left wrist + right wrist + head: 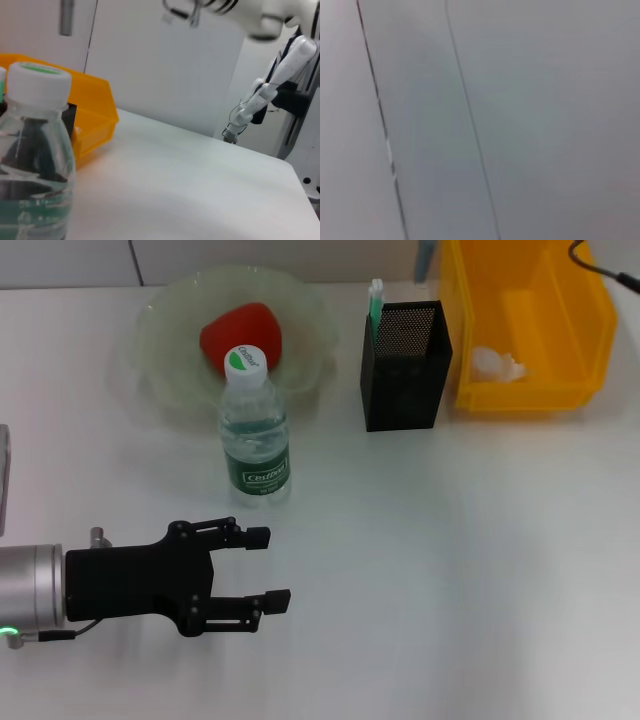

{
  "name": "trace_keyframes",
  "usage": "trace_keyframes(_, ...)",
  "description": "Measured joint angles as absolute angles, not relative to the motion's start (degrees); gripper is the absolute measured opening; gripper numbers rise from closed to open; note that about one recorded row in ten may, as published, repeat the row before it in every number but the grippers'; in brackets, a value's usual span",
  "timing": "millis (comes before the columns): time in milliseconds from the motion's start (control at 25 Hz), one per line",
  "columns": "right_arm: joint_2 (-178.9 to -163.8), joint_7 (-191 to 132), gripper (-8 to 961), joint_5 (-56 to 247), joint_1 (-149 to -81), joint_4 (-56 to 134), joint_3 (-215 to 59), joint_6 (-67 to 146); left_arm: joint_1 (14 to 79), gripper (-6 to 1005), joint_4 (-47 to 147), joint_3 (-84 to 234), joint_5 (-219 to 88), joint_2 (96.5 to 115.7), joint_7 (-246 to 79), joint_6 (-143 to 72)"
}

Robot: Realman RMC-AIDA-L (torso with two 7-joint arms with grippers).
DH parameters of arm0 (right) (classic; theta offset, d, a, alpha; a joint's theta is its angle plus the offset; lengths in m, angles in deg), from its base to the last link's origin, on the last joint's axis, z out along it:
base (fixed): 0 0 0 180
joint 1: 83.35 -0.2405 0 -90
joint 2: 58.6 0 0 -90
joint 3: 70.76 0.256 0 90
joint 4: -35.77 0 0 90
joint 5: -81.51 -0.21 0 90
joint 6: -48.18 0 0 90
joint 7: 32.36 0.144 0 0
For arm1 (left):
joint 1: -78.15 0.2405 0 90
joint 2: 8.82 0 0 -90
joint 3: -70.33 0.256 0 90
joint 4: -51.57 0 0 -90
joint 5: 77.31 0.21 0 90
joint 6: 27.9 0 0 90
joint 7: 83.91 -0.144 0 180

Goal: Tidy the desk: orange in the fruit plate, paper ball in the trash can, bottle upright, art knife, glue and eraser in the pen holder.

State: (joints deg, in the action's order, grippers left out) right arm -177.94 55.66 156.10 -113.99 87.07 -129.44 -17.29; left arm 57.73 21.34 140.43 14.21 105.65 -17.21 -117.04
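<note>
A clear water bottle (254, 430) with a white and green cap stands upright on the white desk; it also fills the near side of the left wrist view (35, 165). My left gripper (275, 567) is open and empty, low over the desk, just in front of the bottle and apart from it. A red-orange fruit (240, 330) lies in the glass fruit plate (160, 350) behind the bottle. A black mesh pen holder (404, 365) holds a green and white stick (376, 300). A white paper ball (497, 365) lies in the yellow bin (580, 330). My right gripper is out of view.
The yellow bin (95, 112) and the dark pen holder (70, 120) show behind the bottle in the left wrist view. A grey object (3, 475) sits at the desk's left edge. The right wrist view shows only a plain grey surface.
</note>
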Motion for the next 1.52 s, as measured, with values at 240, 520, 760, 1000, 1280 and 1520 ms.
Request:
trace_keyframes(240, -177.89, 39.8, 112, 146.52, -118.99, 70.21, -129.03, -14.81, 57.67, 802, 21.34, 140.01, 14.18, 105.7, -17.05, -117.24)
trace_keyframes(520, -178.01, 36.99, 129, 144.93, -121.88, 64.4, -129.51, -10.64, 57.75, 802, 21.62, 138.94, 14.17, 105.87, -17.02, -117.31)
trace_keyframes(760, -178.13, 37.98, 191, 144.82, -121.52, 63.49, -129.57, -10.63, 57.77, 802, 21.5, 138.24, 14.18, 105.88, -17.02, -117.38)
trace_keyframes(1000, -178.05, 38.82, 303, 144.77, -119.17, 63.74, -129.25, -16.32, 57.75, 802, 21.3, 137.67, 14.18, 105.87, -17.02, -117.66)
trace_keyframes(1280, -177.12, 40.91, 527, 146.73, -110.8, 68.94, -129.3, -33.23, 58.09, 802, 21.21, 132.82, 14.36, 105.69, -17.02, -119.5)
trace_keyframes(1520, -174.54, 42.68, 673, 157.9, -100.97, 72.63, -125.33, -52.27, 58.66, 802, 21.22, 130.03, 14.75, 104.49, -16.88, -120.22)
